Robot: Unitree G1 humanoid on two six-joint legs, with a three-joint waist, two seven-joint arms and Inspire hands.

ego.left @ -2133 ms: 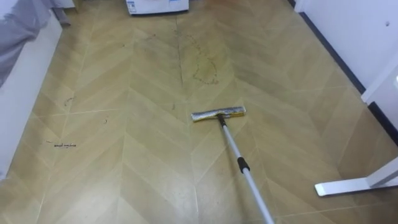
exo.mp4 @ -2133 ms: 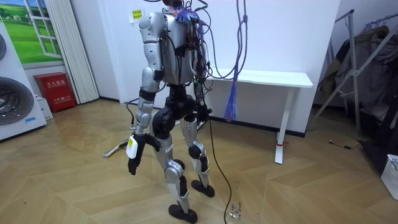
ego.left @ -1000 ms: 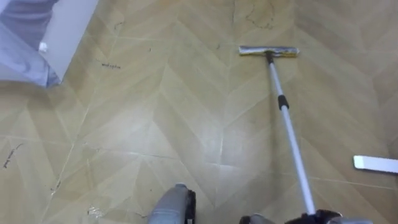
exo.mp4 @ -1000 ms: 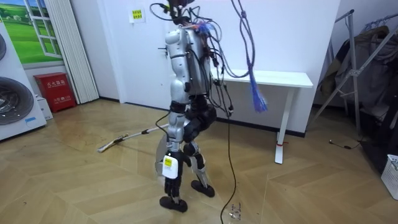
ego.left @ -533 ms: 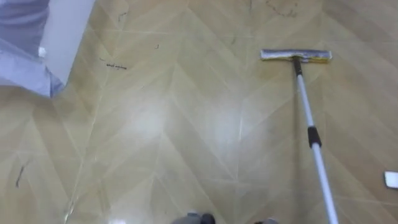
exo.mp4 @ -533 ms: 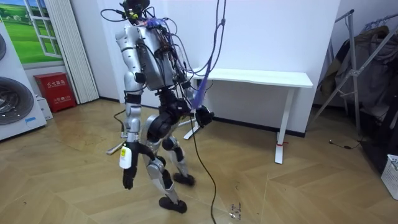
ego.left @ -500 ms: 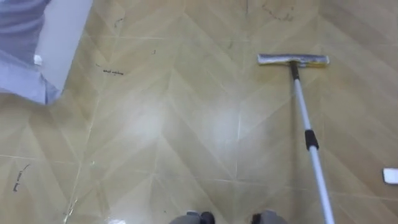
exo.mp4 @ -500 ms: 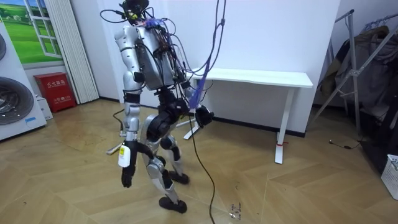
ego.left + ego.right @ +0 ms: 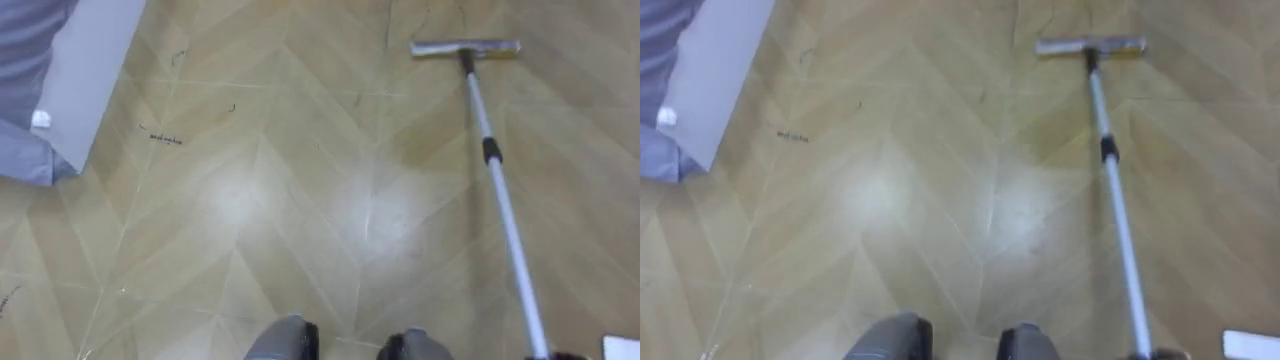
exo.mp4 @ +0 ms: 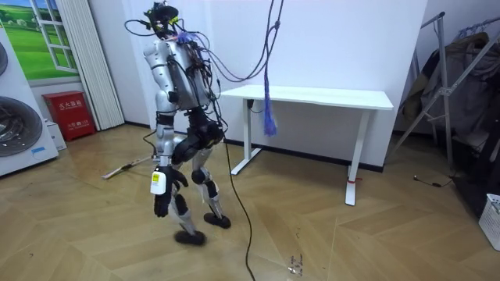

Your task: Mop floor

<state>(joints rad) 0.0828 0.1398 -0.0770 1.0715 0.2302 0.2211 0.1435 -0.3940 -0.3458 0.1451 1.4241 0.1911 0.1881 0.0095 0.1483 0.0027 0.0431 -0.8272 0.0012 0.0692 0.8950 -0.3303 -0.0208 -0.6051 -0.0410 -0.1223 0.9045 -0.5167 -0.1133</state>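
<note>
The right hand (image 9: 558,356) is a dark sliver at the near right edge, where the mop (image 9: 505,215) leaves view; open or closed, I can't tell. The left hand (image 10: 161,205) hangs beside the thigh, state unclear too. Out from there it runs far to the head (image 9: 465,47), flat on the floor (image 9: 250,200). Light, stiff, long lever, I'd judge: grip high, well-spaced hands.

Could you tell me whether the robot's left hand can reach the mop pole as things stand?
Probably not yet: the left hand hangs by its thigh, while the mop pole runs along the robot's right side, across its body.
</note>
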